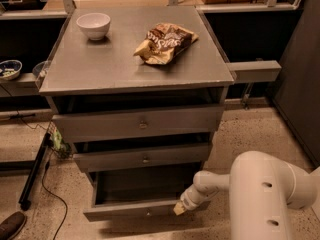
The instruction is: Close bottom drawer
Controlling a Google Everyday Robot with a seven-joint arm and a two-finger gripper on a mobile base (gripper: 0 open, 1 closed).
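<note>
The grey cabinet point(135, 74) has three drawers. The bottom drawer point(142, 210) is pulled out, its dull grey box open and empty, with a narrow front panel and a tiny centre knob point(147, 214). The middle drawer point(142, 156) and the top drawer point(137, 121) stand slightly out. My white arm reaches in from the lower right. My gripper point(180, 208) is at the right end of the bottom drawer's front panel, touching or almost touching it.
A white bowl point(93, 25) and a brown snack bag point(165, 43) lie on the cabinet top. A dark pole and cable point(35, 169) lie on the speckled floor at the left, a shoe point(11, 224) at the bottom left. A grey shelf arm point(255, 70) juts out at the right.
</note>
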